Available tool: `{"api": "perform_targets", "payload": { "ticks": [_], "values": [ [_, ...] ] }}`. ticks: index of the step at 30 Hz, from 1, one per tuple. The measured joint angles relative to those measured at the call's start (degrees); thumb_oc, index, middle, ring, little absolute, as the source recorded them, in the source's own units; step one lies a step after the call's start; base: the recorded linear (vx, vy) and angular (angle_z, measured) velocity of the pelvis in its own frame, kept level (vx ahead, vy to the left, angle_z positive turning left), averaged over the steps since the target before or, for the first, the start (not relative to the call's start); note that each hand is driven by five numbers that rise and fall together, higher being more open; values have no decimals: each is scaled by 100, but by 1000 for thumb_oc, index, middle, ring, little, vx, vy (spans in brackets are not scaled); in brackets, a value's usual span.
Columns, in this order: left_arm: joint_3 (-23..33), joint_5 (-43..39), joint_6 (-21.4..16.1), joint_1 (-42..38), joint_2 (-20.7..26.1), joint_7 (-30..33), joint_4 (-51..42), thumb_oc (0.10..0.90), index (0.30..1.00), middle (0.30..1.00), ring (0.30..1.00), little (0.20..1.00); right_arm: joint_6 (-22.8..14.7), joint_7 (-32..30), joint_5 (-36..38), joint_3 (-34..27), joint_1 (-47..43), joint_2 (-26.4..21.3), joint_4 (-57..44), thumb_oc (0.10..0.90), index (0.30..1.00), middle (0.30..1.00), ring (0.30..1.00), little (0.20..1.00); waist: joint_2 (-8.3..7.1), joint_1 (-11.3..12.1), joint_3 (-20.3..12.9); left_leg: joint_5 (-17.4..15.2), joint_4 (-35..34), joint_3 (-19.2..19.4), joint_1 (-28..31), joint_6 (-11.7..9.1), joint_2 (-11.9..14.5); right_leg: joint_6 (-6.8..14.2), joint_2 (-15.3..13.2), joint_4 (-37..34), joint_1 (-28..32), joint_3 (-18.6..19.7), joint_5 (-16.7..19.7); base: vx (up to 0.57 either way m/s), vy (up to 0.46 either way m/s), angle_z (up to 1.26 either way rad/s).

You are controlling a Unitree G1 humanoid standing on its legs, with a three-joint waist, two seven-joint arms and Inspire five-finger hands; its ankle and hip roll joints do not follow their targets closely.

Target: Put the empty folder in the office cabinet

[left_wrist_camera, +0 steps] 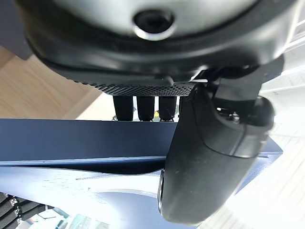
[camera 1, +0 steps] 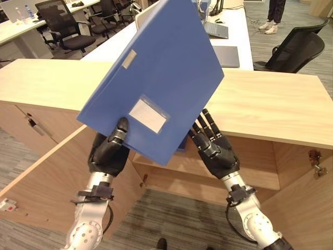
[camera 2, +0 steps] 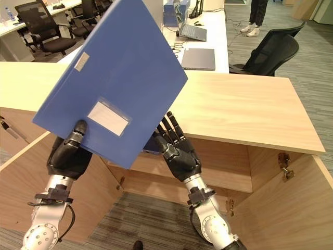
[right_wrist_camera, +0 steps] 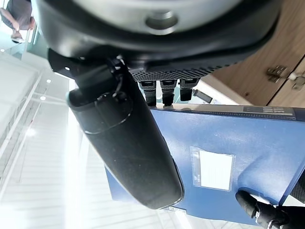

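Observation:
A blue folder [camera 1: 161, 67] with a clear label pocket is held up, tilted, in front of the wooden office cabinet [camera 1: 270, 104]. My left hand [camera 1: 109, 151] grips its lower corner: the thumb [left_wrist_camera: 209, 162] presses on the front face and the fingers lie behind. My right hand [camera 1: 218, 151] stands by the folder's lower right edge with straight fingers pointing up behind it. The folder [right_wrist_camera: 257, 143] fills much of the right wrist view. Both cabinet doors hang open, and an inner shelf [camera 1: 260, 177] shows below the top.
The open left door [camera 1: 47, 177] and right door [camera 1: 307, 208] flank my arms. Something blue [camera 2: 151, 146] lies on the shelf behind the folder. Beyond the cabinet stand a white desk with laptops [camera 1: 226, 54], black office chairs [camera 1: 296, 52], and a person's legs [camera 1: 273, 15].

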Motion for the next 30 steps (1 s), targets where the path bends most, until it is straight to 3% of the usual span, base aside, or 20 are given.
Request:
{"api": "perform_targets", "payload": {
  "ticks": [8,30],
  "values": [
    [-535,293,537,0,212,-521,-1,400,300,300,300,300,181,-46,-34,-2,59,195,343,800,900,900,900,900,3,-4,7,2,-1,-14,78,4,-22,17,-22,0,90,-19,-12,0,0,0],
    [-539,444,543,3,209,-602,0,400,300,300,300,300,143,-90,-35,-242,46,436,490,800,900,900,900,900,7,-1,1,-1,0,-40,98,11,-23,9,-20,1,123,-41,-5,0,0,0]
  ]
}}
